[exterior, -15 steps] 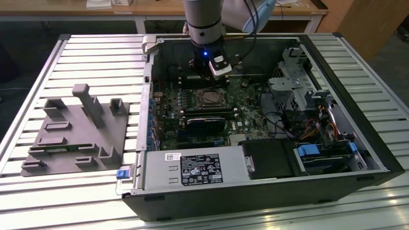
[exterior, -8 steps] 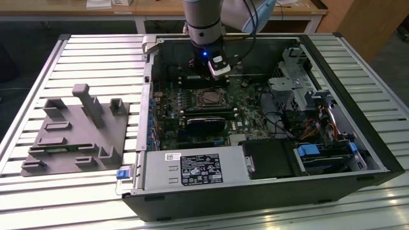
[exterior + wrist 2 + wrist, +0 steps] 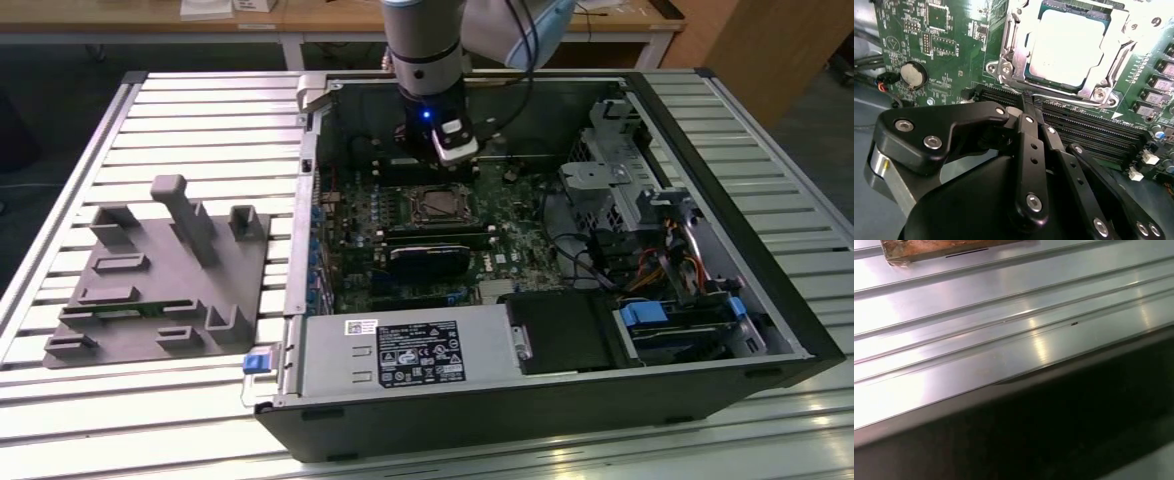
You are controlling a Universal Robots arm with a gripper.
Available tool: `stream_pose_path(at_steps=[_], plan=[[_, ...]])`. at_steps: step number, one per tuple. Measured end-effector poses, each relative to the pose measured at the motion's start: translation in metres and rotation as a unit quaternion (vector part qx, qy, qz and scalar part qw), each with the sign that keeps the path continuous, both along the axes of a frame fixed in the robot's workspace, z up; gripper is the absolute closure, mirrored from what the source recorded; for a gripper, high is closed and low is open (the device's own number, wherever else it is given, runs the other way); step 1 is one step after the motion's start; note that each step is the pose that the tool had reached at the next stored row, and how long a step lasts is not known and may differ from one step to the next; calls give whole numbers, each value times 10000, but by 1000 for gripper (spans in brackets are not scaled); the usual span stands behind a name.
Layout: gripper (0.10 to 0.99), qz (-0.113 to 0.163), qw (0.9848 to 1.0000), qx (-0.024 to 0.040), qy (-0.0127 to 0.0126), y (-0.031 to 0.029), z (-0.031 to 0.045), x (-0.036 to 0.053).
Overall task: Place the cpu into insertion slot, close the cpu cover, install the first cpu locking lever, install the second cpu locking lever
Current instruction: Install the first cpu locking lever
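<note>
Chip and cover steps look done: chip lying flat in the socket, just beyond the jaw tips, with the cover down around it as a frame. Lever work in hand, by that judgement. Gripper drawn narrow, nothing seen between the jaws, tips close by the thin wire lever; touching or not, cannot tell. Calls for a small, exact push, with memory slots crowding right under the jaws. All held on the green board inside the open computer case.

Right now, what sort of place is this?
Likely a robotics lab bench: an opened computer case sits on a slatted metal table, a grey fixture plate beside it, wooden workbenches behind.
</note>
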State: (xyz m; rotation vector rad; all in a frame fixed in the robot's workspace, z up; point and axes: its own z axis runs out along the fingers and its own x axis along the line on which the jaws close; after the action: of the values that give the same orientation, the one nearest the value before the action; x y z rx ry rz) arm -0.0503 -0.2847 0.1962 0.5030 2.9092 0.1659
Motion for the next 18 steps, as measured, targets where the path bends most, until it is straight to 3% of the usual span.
stream_pose_path(at_steps=[7,18], plan=[[980,-185,9998,-3,0,0,-20,0],[980,-192,9998,-3,-1,-15,-31,16]])
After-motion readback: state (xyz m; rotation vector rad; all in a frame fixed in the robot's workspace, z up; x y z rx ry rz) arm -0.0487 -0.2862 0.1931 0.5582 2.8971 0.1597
